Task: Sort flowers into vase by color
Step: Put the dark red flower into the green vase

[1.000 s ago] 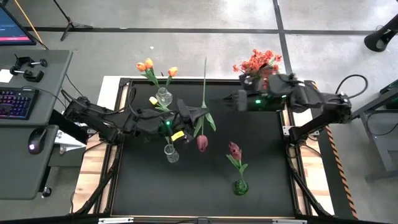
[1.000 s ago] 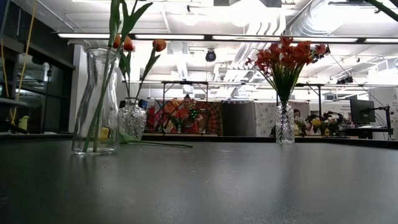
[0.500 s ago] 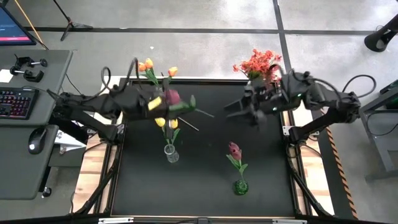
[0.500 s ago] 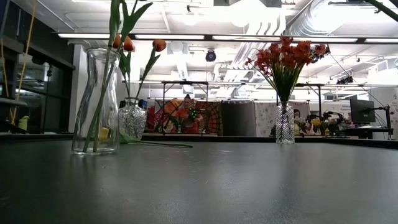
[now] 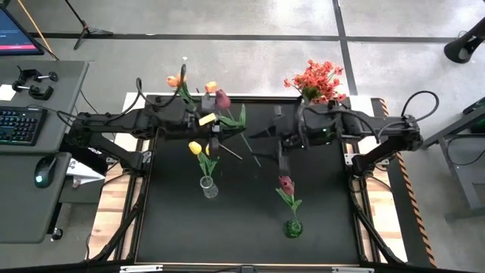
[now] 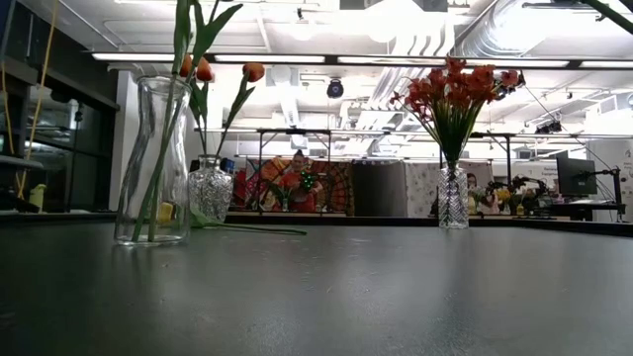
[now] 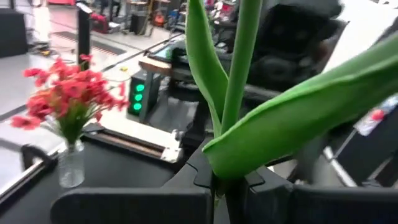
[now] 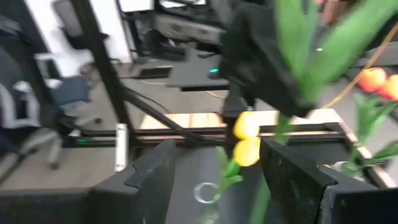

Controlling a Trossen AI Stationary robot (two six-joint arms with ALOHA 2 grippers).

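Observation:
A dark pink tulip (image 5: 222, 98) on a long green stem is held high over the table's far left part by my shut left gripper (image 5: 214, 127). Its stem's free end (image 5: 252, 155) slants toward my open right gripper (image 5: 276, 144). In the right wrist view that blurred stem (image 8: 266, 186) shows between my right gripper's (image 8: 217, 180) spread fingers, apart from both. A yellow tulip (image 5: 195, 147) stands in a clear vase (image 5: 208, 186). Another pink tulip (image 5: 286, 183) stands in a green vase (image 5: 292, 227). Orange tulips (image 5: 176, 79) and the red-orange spray (image 5: 314, 76) stand in vases at the far edge. My left gripper pinches the tulip's stem (image 7: 227, 177) between its two fingers, just below where the leaves (image 7: 292, 118) branch off. The fingers come nearly level from the table's left and lie across the stem. The flower is lifted clear, head toward the far edge, stem end slanting toward the near right.
In the low view a tall clear vase (image 6: 153, 163), a cut-glass vase (image 6: 210, 193) and the spray's vase (image 6: 452, 198) stand on the dark table. A desk with a keyboard (image 5: 17, 125) and a mouse (image 5: 41, 179) lies left of the table.
My left gripper has gone from the table's middle toward the far edge and rolled over. The pink tulip has turned about with it: its head, then toward the near edge, now points to the far edge. My right gripper has rolled and sunk a little.

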